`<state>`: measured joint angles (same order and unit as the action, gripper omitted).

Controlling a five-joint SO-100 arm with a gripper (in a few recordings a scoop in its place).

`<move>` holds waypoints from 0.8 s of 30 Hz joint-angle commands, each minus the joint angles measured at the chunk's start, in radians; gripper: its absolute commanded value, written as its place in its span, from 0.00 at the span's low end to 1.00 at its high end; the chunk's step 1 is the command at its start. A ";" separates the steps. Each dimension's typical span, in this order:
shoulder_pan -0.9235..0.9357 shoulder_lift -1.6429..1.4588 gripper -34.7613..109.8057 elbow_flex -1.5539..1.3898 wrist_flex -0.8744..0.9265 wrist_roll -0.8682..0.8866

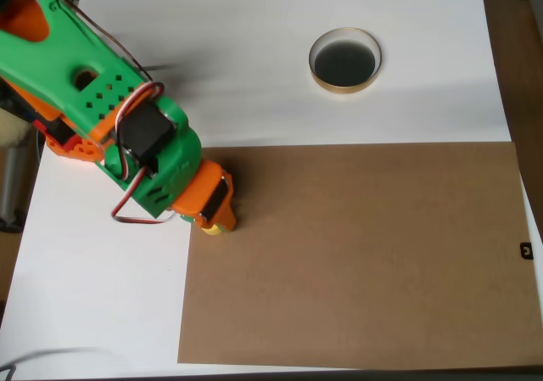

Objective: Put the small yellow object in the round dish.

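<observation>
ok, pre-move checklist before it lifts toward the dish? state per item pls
1. Gripper over the small yellow object at the brown sheet's left edge: ok.
2. Fingers closed on the object: cannot tell, the gripper body hides them in the overhead view.
3. Object still on the surface or lifted: cannot tell.
4. Round dish upright on the white surface, nothing in it: ok.
5. Straight path from gripper to dish free of obstacles: ok.
6. Cables at the wrist not snagged: cannot tell.
</observation>
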<state>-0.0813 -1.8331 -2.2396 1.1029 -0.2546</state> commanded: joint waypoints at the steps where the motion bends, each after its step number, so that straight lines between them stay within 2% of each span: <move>1: -0.014 -0.087 0.24 0.086 0.048 -0.029; 13: -0.057 -0.135 0.24 0.293 0.207 -0.052; 24: -0.196 -0.183 0.24 0.374 0.314 -0.098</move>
<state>-0.2301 -1.9497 -1.9359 1.3898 -0.3237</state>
